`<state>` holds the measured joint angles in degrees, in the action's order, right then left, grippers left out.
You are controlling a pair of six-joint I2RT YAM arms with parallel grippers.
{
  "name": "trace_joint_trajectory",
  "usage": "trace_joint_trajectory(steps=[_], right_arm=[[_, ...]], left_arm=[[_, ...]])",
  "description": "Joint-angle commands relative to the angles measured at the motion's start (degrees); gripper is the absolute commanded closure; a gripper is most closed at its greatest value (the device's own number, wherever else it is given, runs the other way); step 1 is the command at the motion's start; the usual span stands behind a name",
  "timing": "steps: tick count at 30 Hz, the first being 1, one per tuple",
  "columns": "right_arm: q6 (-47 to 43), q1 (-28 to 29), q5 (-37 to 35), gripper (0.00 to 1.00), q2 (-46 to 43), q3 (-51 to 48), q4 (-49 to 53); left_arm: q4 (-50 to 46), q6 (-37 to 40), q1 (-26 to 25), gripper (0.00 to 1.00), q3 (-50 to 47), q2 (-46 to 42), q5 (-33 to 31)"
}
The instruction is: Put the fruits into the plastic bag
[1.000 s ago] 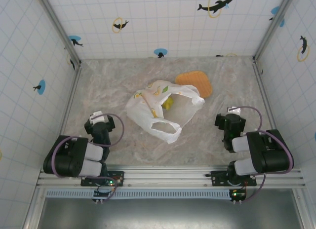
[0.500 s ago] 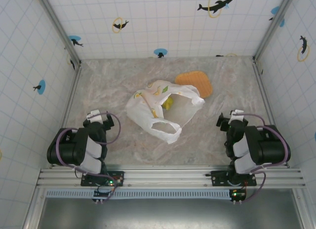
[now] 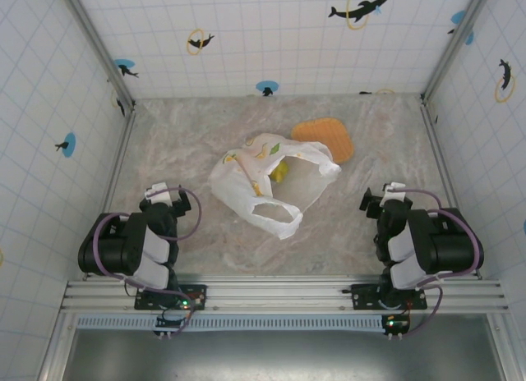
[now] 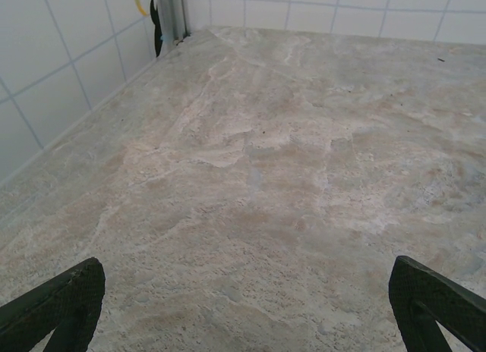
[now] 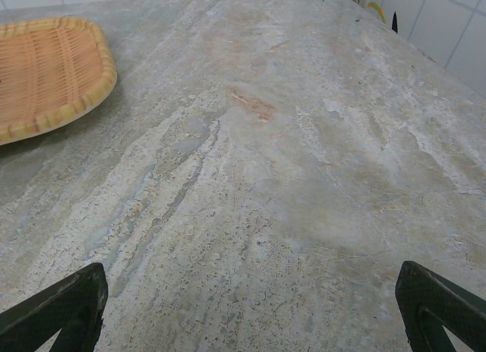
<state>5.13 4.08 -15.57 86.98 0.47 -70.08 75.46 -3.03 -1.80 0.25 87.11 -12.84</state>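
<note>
Both arms sit folded back at the near edge of the grey-beige marbled table (image 3: 189, 135). The left gripper (image 3: 168, 200) is by the near-left corner and the right gripper (image 3: 386, 200) by the near-right one. Each has its black fingers (image 4: 57, 303) spread wide with nothing between them, and the right wrist view shows the same bare gap between its fingers (image 5: 57, 306). The thin white crinkly plastic bag with the citrus print (image 3: 246, 184) lies mid-table, ahead of both grippers and in between them, so it's inward and forward from either side. Its long axis runs roughly left to right with a slight slant, and one handle loop (image 3: 275, 217) pokes toward the near edge. A yellow-green lump (image 3: 280, 171) shows at the bag's middle, which I take to be fruit already inside. The flat orange-tan woven tray (image 3: 325, 139) touches the bag's far-right end. The left gripper looks a touch nearer to the bag's body, though honestly it's close.
</note>
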Motion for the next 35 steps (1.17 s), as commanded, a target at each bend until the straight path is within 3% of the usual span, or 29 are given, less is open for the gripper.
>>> trace_joint_trajectory(steps=[1,35], right_arm=[[0.0,0.2,-0.5,0.01,-0.2,-1.2,-2.9],[0.0,0.1,-0.5,0.00,-0.2,-1.2,-3.0]], left_arm=[[0.7,-0.7,0.5,0.02,-1.4,-0.1,0.8],[0.1,-0.8,0.8,0.02,-1.1,-0.2,1.8]])
